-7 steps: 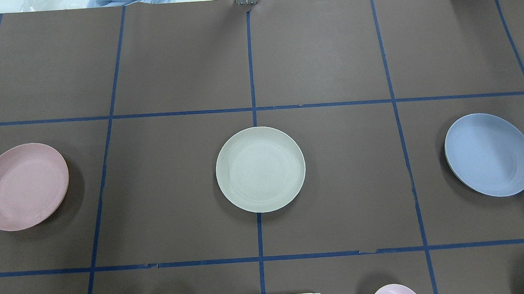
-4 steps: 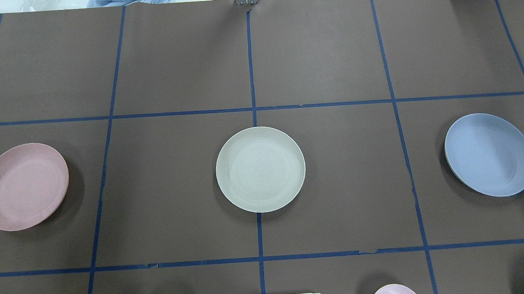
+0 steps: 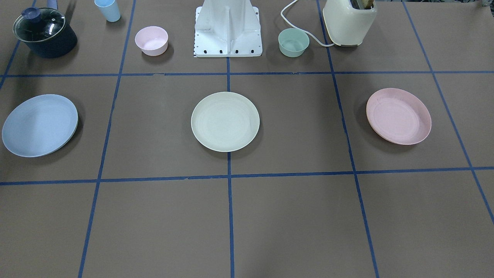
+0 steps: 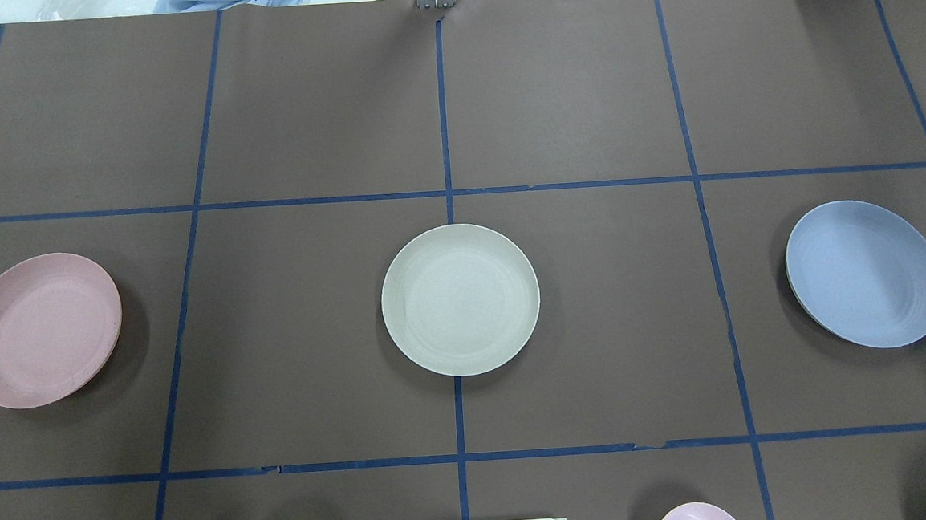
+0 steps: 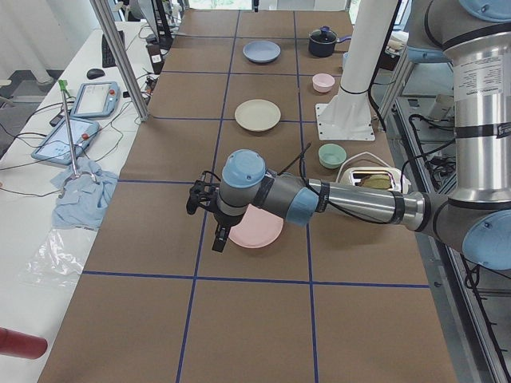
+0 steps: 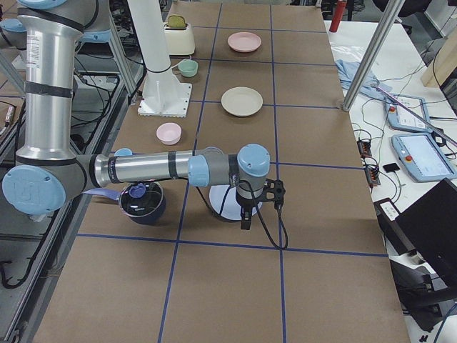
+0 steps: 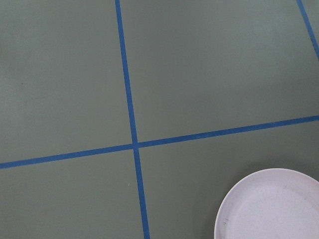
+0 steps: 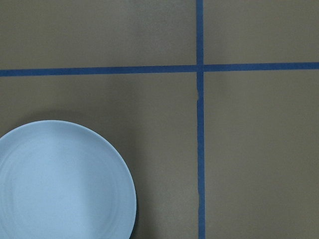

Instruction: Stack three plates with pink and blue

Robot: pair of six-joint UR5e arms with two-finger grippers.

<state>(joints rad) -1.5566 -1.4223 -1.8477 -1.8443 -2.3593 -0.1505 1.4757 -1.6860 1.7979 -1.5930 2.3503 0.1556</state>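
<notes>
— Where are the three plates?

— They lie in one row across the table (image 4: 582,108), well apart from each other. The white plate (image 4: 460,299) is in the middle, on the centre line of blue tape (image 4: 443,116). The pink plate (image 4: 40,330) is at the robot's left end and the blue plate (image 4: 865,273) at its right end. Each lies flat on the table with nothing on it, so no plate is stacked yet.

— And the grippers?

— Only the two side views show them. The left gripper (image 5: 220,237) hangs above the table, over the edge of the pink plate or just beside it. The right gripper (image 6: 245,216) hangs the same way by the blue plate. Neither touches a plate, as far as I can see.

— Are they open or closed?

— Both are open, though they are small and dark in the side views, and the wrist cameras do not show the fingers. The left wrist view shows a tape crossing and part of the pink plate in its lower right corner. The right wrist view shows a crossing and the blue plate at lower left.

— What else is on the table?

— Near the robot's base stand a pink bowl (image 3: 151,40) and a green bowl (image 3: 293,42). A dark pot (image 3: 44,33) with a glass lid stands on the right side, nearer the robot than the blue plate.
</notes>
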